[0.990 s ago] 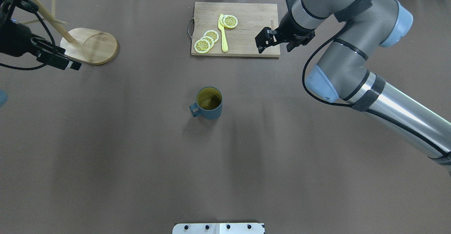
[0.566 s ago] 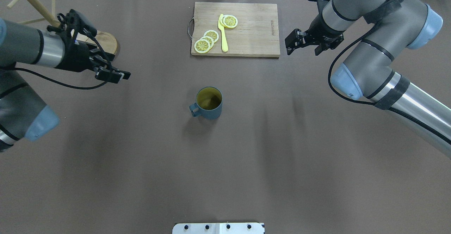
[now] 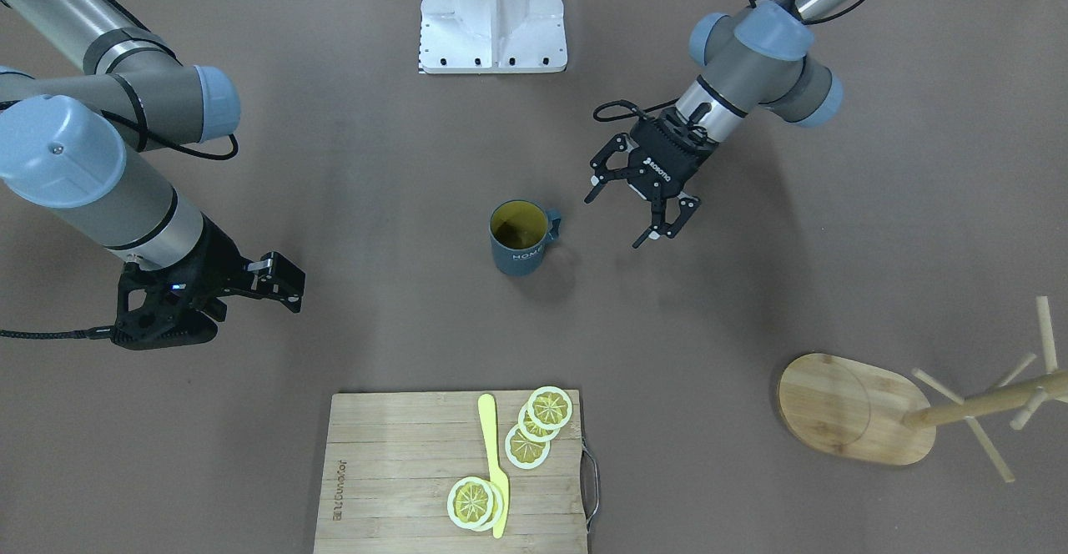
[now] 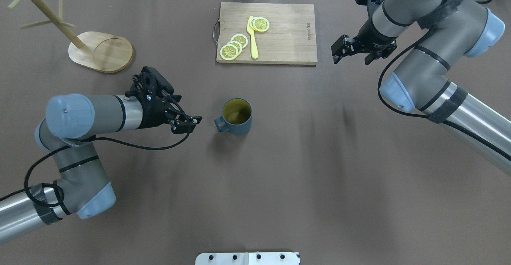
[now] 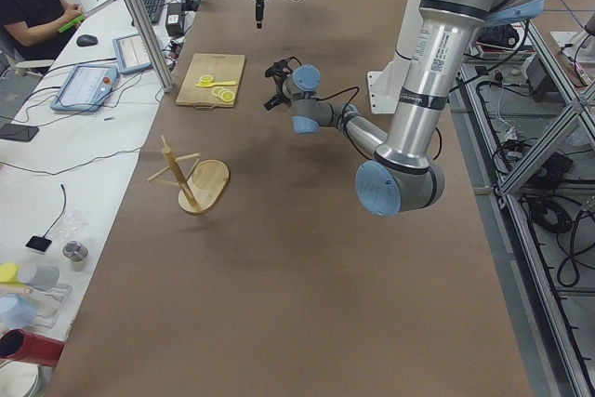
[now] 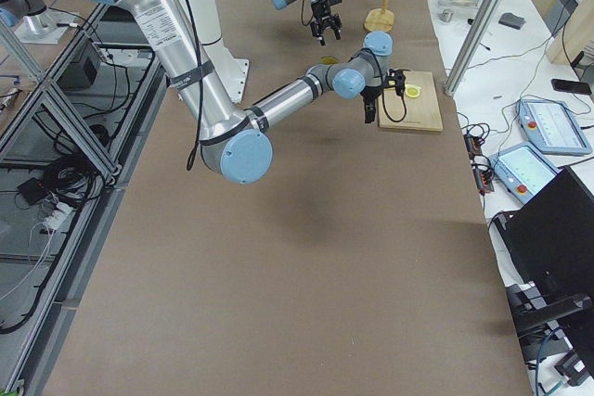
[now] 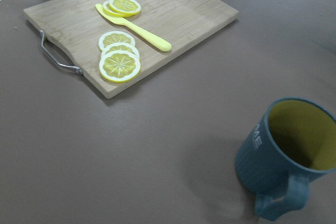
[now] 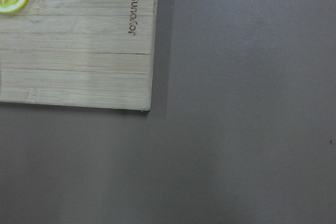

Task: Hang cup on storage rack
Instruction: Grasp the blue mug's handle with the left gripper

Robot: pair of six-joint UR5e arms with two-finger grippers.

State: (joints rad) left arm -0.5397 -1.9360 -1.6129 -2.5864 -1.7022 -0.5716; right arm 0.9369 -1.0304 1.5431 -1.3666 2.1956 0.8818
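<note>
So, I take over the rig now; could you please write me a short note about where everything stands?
Left gripper: open, empty, beside the handle of the cup, not touching.
Right gripper: open, empty, by the corner of the cutting board.
The cup stands upright mid-table; the storage rack is at the far left, pegs empty.
Done: nothing gripped yet.
To do: grasp cup, carry it over, hang it on a peg.

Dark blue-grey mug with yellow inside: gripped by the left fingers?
No, the mug stands free, the left gripper open beside its handle, not touching.
</note>
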